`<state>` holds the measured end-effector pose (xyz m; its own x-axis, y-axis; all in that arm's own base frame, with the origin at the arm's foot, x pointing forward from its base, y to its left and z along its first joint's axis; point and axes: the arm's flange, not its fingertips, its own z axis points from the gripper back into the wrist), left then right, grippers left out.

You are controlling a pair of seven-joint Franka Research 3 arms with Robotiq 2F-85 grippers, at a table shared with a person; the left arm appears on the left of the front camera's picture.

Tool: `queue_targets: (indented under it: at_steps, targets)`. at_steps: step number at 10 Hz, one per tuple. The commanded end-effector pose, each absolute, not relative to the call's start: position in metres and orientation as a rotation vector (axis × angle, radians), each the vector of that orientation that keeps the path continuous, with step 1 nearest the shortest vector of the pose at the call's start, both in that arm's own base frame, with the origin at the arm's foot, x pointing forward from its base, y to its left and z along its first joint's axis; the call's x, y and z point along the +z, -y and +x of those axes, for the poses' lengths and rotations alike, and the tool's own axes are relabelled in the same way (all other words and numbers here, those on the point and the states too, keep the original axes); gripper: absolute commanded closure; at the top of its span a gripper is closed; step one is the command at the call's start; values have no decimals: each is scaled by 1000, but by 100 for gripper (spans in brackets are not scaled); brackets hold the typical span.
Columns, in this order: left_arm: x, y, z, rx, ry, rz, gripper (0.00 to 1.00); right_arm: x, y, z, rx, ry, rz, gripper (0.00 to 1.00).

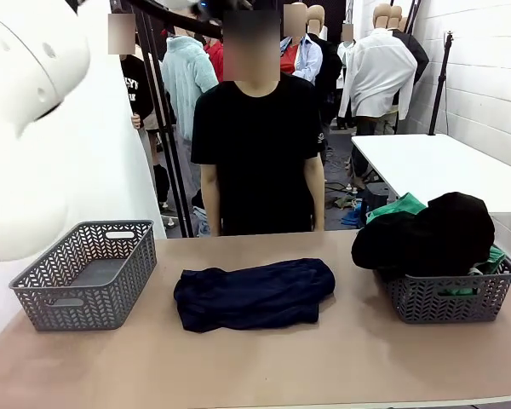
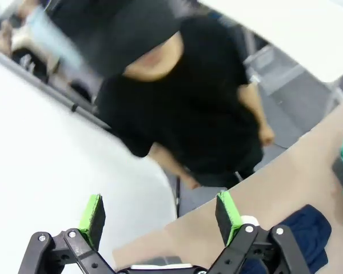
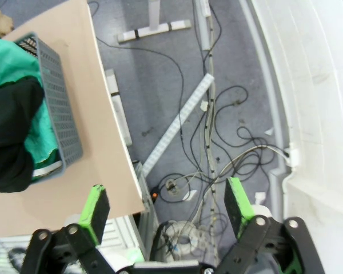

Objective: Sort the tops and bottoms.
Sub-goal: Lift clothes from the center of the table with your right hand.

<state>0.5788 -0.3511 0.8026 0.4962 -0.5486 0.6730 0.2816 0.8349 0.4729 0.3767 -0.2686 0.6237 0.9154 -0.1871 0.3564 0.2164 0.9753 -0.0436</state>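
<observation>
The left hand was up in the air with its green fingers spread wide and nothing between them. The right hand was spread wide too, held out past the counter's edge with only floor and cables under it. The bottoms — the bright green cloth — sat in the full grey basket, off to the side of the right hand and well apart from it, mostly buried under a black garment. That green cloth looked soft, light and floppy, so it would likely sag and trail when lifted. A good place to pinch it would be a thick bunched fold where the green pokes out. A dark blue garment lay on the counter, below and ahead of the left hand, and an empty grey basket stood farther off.
</observation>
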Motion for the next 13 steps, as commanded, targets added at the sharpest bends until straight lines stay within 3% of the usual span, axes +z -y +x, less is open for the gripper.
queue_targets:
  at_steps: [1, 4, 9, 11, 12, 13]
  targets:
    - [675, 231, 457, -306, 894, 235, 0, 621, 267, 375, -196, 350, -90, 0]
    - [600, 136, 393, -82, 862, 75, 0, 621, 267, 375, -196, 350, -90, 0]
    - [433, 105, 371, 188, 925, -178, 0, 621, 267, 375, -196, 350, -90, 0]
    - [462, 97, 361, 204, 1020, -78, 0, 621, 267, 375, -196, 350, -90, 0]
    - [687, 215, 564, 178, 907, -162, 0, 621, 267, 375, -196, 350, -90, 0]
    - [687, 215, 564, 178, 907, -162, 0, 621, 267, 375, -196, 350, -90, 0]
